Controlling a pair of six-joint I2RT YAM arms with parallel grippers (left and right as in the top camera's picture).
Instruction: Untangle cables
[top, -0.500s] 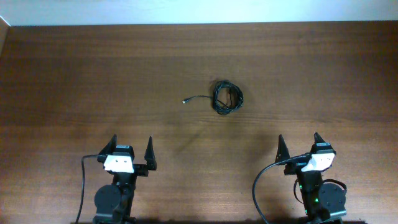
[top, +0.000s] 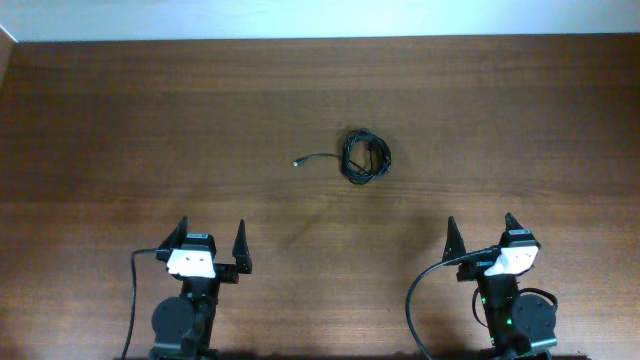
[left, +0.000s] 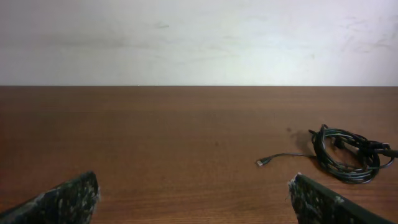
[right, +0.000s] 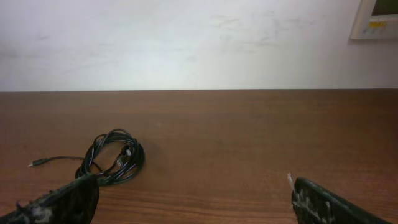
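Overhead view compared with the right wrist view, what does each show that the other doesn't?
Only overhead: the left gripper, open, near the table's front edge. Only right wrist: a pale panel on the wall, top right. Both: the cables in a tight coil with one plug end trailing out, and the right gripper, open, away from them.

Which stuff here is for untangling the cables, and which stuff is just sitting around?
For the job:
- the cables, bunched in a coil with one plug end sticking out
- the left gripper, open, not touching them
- the right gripper, open, not touching them

Just there:
- the table
- a white box on the wall
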